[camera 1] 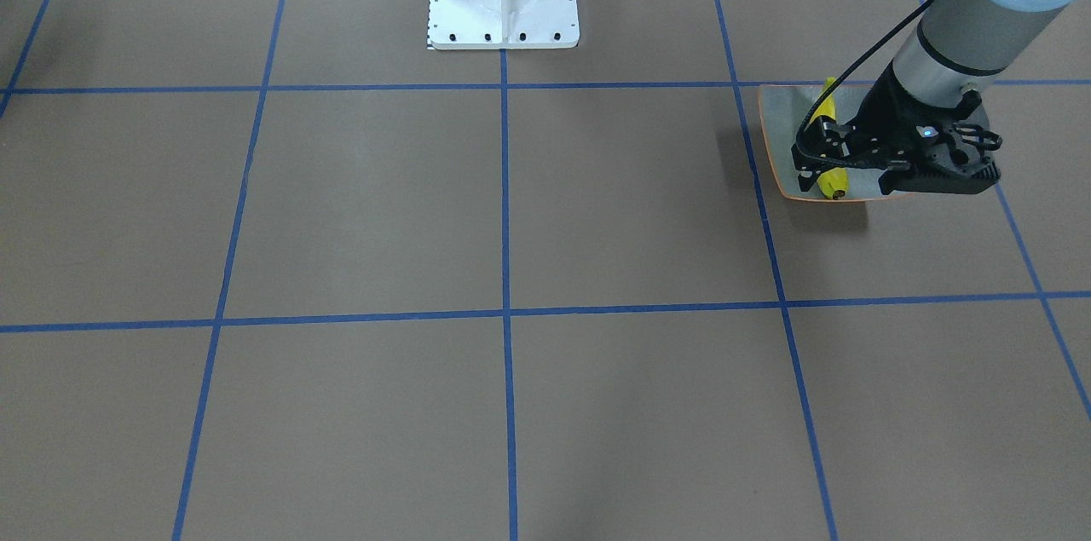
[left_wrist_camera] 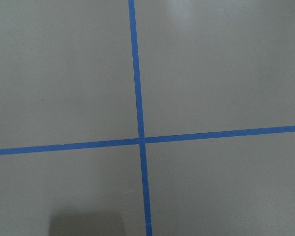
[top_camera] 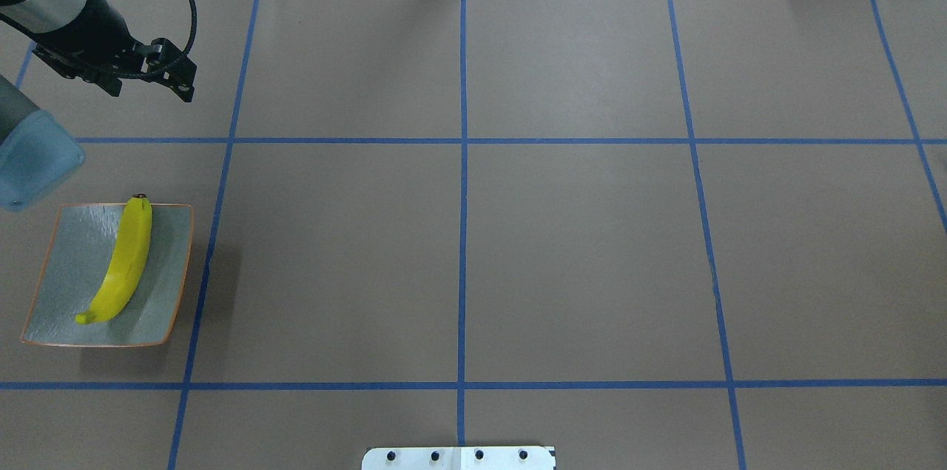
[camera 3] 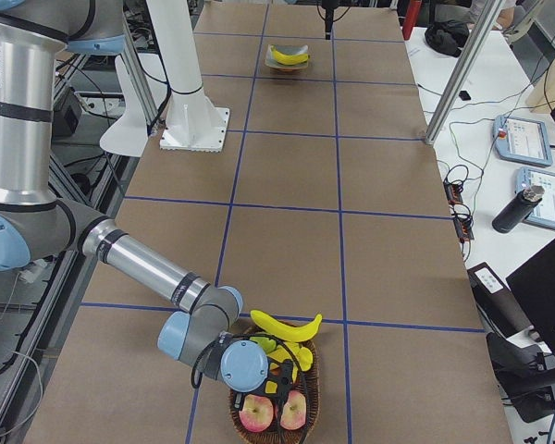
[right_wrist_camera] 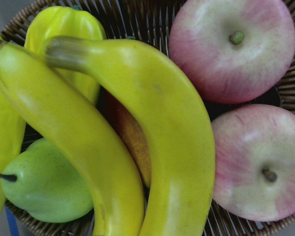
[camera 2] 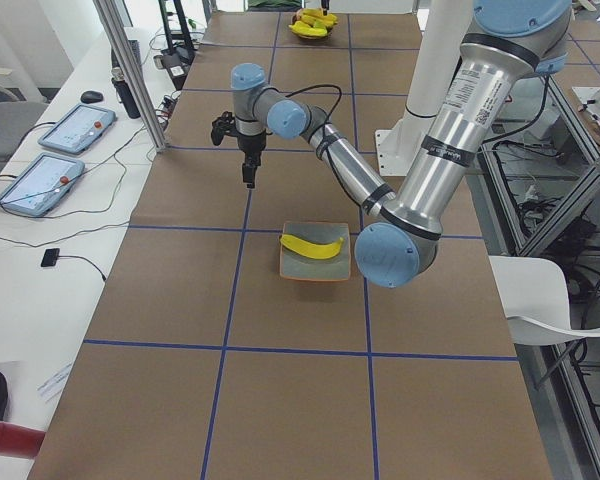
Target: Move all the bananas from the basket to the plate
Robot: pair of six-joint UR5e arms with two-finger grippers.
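Bananas are split between two places: one banana (top_camera: 118, 263) is lying diagonally on the plate (top_camera: 161, 322) at the robot's left end of the table, while the others are sitting in the wicker basket (camera 3: 310, 407) at the far right end, among two pink apples (right_wrist_camera: 233, 46), a green pear (right_wrist_camera: 46, 184) and a yellow pepper (right_wrist_camera: 64, 24). The right gripper (camera 3: 279, 381) is hanging low over the basket, its wrist camera looking straight down on two bananas (right_wrist_camera: 157, 128) lying side by side; its fingers are spread. The left gripper (top_camera: 177, 78) is hovering above bare table beyond the plate, holding nothing, its fingers spread wide. Judging by this, the second pick is under way. The next move is calling for the right gripper to settle across the upper banana's middle, gripping it without catching its neighbour or the apples.
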